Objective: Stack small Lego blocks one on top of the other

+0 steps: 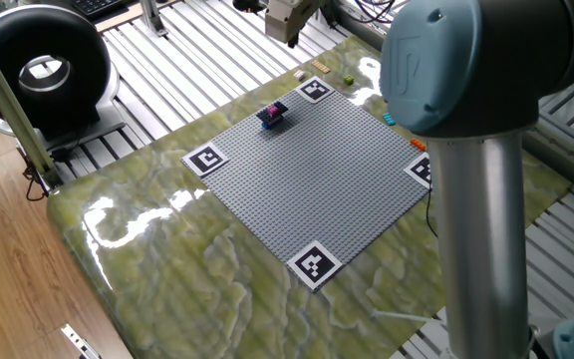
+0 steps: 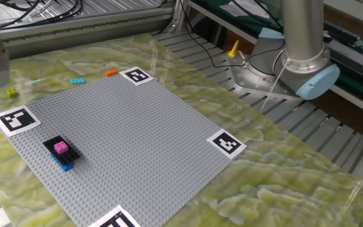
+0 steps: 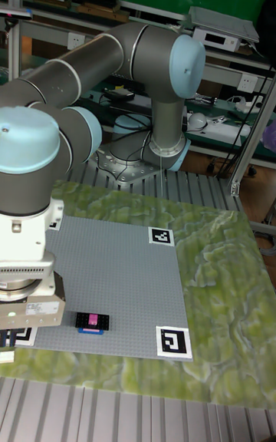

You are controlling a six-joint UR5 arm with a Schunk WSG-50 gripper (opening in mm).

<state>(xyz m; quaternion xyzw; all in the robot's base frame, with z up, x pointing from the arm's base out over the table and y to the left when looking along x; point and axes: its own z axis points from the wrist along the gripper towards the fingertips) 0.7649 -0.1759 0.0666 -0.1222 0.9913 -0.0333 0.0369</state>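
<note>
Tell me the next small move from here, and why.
Probably bring the pincer down toward the loose blocks past the grey baseplate edge, perhaps the green block. It hangs high near that corner, seemingly carrying nothing, while only the magenta block tops the stack.

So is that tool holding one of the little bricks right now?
No: the tool hangs beyond the table's far edge, with no brick to be seen at its tips.

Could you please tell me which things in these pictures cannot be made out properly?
- Gripper: cut off by the top edge in one fixed view, by the left edge in the other; open or shut unclear.
- Loose small Lego blocks: too small to show studs.
- Magenta-topped Lego stack: lower layers unclear.
</note>
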